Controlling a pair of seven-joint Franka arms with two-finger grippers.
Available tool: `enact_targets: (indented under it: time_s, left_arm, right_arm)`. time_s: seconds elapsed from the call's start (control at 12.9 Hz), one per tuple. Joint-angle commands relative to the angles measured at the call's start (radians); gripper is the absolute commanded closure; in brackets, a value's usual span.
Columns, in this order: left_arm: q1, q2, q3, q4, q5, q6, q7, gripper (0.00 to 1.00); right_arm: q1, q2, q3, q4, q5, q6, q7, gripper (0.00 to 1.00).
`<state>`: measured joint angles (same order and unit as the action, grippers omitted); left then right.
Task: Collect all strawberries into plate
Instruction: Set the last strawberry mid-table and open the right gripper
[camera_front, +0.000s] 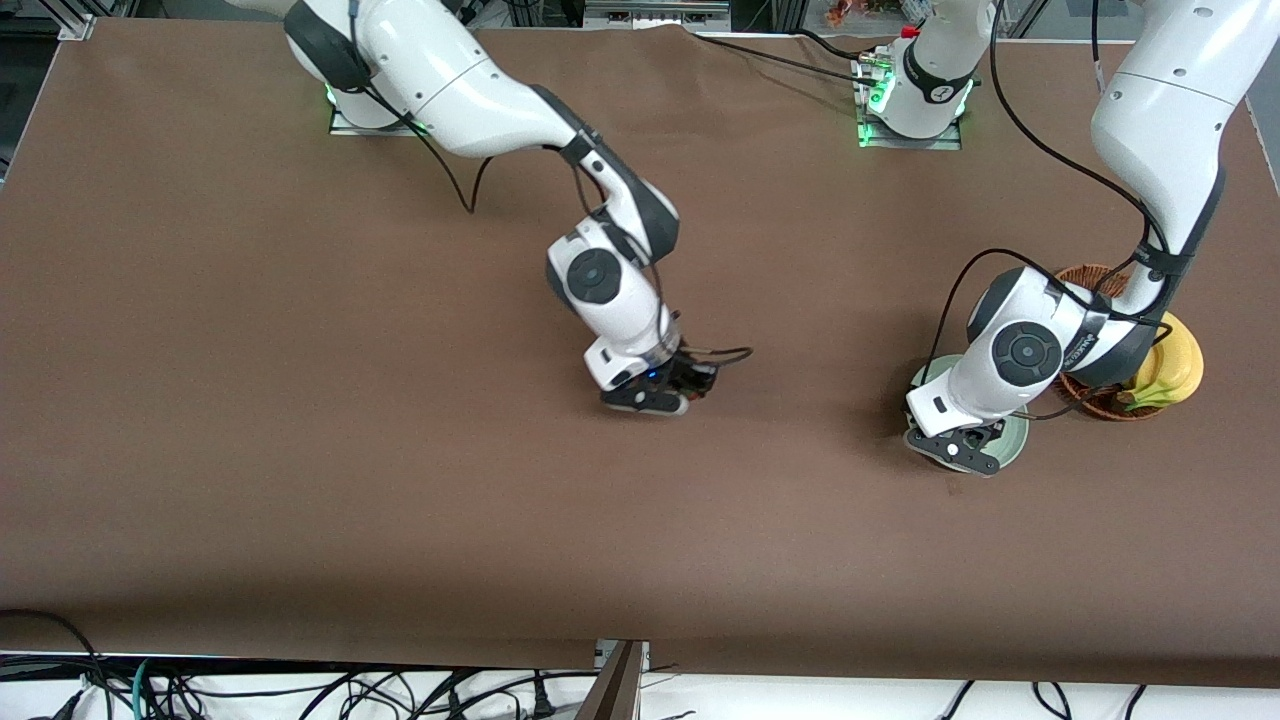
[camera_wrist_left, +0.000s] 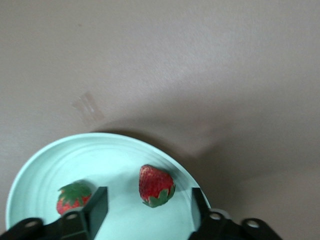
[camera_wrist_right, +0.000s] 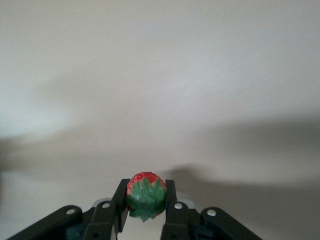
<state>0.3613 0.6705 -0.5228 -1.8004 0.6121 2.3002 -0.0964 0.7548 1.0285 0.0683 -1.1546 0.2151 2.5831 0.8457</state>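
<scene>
The left tool (camera_front: 962, 447) is over the mint plate (camera_wrist_left: 45, 160) at the left arm's end of the bench (camera_front: 300, 400), fingers spread wide with nothing in them. Two strawberries lie on the plate: one strawberry (camera_wrist_left: 156, 186) between the fingers, another strawberry (camera_wrist_left: 73, 196) just beside it. The right tool (camera_front: 668, 392) is over mid-bench, pinched tight on a third strawberry (camera_wrist_right: 145, 195). Just past the plate is a wicker basket (camera_front: 1085, 275) with a banana (camera_front: 1175, 365).

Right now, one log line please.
left gripper: open over pale mint-green plate, two small red strawberries in it | right gripper: shut on third strawberry
</scene>
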Motion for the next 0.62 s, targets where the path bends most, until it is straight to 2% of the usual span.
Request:
enact_targets:
  time_s: [0.0,0.23,0.39,0.46,0.54]
  left_arm:
    - [0.01,-0.042,-0.041,0.012,0.006,-0.011,0.004,0.0]
    - [0.011,-0.08,-0.059,0.032,-0.108,-0.018,0.004,0.0]
    - [0.011,-0.11,-0.086,0.044,-0.199,-0.066,0.001,0.0]
    - [0.011,-0.118,-0.091,0.049,-0.259,-0.086,0.001,0.0]
    - [0.011,-0.126,-0.094,0.049,-0.32,-0.094,0.001,0.0]
  right_arm:
    - [0.063,0.058,-0.005,0.079,0.01,0.08,0.042,0.97]
    - [0.136,0.071,-0.007,0.079,0.009,0.159,0.108,0.95]
    - [0.159,0.093,-0.008,0.079,0.009,0.222,0.116,0.92]
    - [0.164,0.096,-0.008,0.079,0.009,0.23,0.116,0.67]
    - [0.166,0.096,-0.008,0.079,0.007,0.232,0.116,0.01]
